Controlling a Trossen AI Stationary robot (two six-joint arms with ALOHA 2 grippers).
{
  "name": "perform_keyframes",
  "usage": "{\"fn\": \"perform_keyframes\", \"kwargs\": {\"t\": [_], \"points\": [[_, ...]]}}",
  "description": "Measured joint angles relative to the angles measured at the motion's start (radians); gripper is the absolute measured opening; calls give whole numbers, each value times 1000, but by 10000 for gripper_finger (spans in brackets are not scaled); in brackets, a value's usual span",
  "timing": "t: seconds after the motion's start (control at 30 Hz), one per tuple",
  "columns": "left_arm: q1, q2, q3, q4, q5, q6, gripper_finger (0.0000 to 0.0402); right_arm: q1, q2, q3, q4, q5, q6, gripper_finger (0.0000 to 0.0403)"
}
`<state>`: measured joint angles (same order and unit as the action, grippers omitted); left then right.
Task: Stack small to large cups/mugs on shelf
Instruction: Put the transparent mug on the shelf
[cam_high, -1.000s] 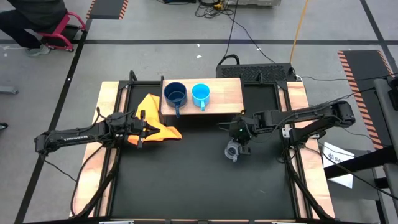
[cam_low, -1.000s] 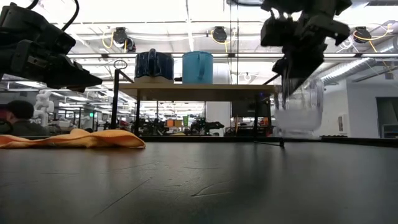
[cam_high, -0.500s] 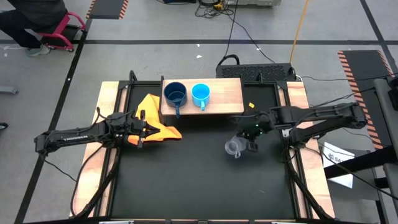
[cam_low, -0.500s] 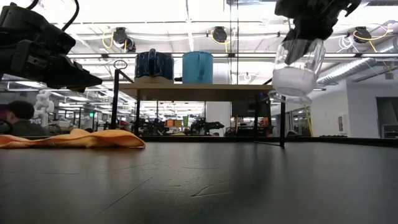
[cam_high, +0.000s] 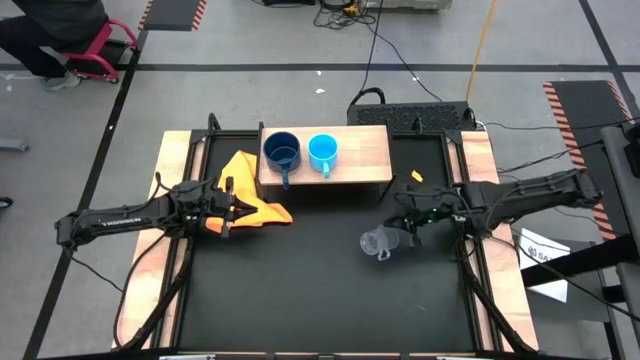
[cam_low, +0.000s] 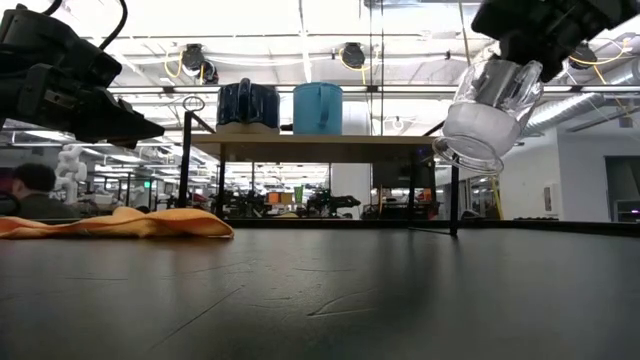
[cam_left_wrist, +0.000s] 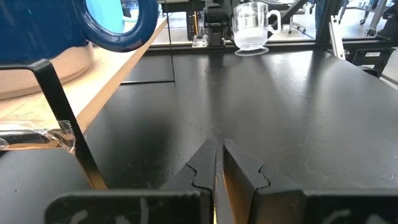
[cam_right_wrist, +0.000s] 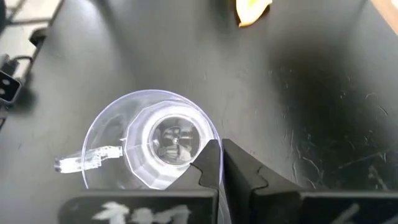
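Holding the clear glass cup (cam_high: 375, 241) aloft in my right gripper (cam_high: 408, 228), fingers pinched on its rim, cup tilted and clear of the black tabletop (cam_high: 300, 290), off the shelf's right front corner. Shelf (cam_high: 362, 155): one, light wood on dark legs. Cups: three. Dark blue mug (cam_high: 282, 152): one, already on the shelf at its left end. Light blue mug (cam_high: 322, 151): one, already on the shelf just beside it. Glass cup: one, not yet placed; I judge two of three done, with bare board right of the light blue mug left to fill. Left gripper (cam_high: 226, 208): one, idle, fingers pressed together on nothing, over the yellow-orange cloth (cam_high: 250, 190) left of the shelf
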<state>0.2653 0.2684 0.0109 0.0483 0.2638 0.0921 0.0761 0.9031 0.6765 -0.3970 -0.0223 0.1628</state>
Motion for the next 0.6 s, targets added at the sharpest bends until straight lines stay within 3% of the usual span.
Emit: {"fn": "perform_keyframes", "kwargs": {"t": [0.6], "points": [[0, 0, 0, 0, 0, -6, 31, 28, -266, -235, 222, 2, 11, 0]]}}
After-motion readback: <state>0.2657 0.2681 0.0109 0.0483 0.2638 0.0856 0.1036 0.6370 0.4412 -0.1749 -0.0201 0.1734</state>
